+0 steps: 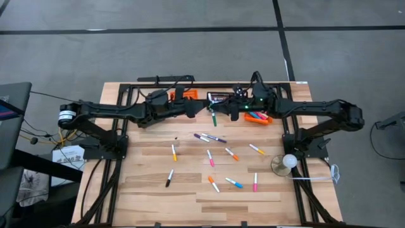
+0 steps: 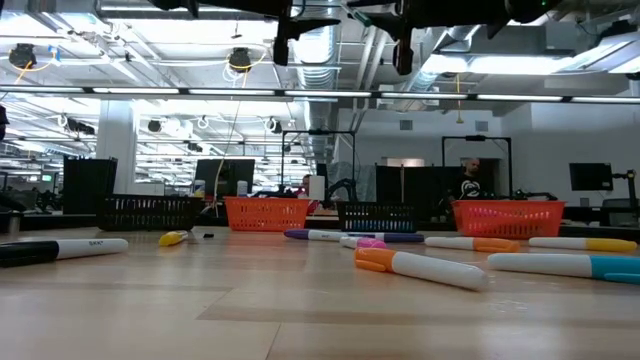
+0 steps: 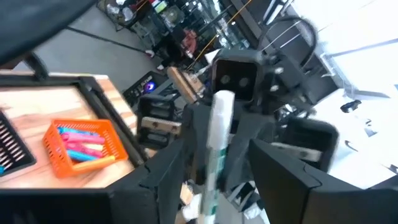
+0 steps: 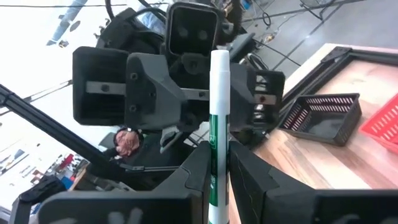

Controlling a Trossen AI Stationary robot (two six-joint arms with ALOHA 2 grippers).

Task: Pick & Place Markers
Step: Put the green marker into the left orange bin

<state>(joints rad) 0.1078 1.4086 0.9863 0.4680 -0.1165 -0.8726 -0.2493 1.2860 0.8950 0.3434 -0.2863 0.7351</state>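
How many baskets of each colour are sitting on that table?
Orange baskets: 2
Black baskets: 2
Total: 4

The high view looks straight down on the whole table (image 1: 202,190) from well above, while the low view sits at tabletop level, facing across the boards into the room beyond. Each wrist view looks close along its own fingers at the other arm's wrist. The green-and-white marker (image 4: 218,112) appears in both wrist views and, small, from overhead.
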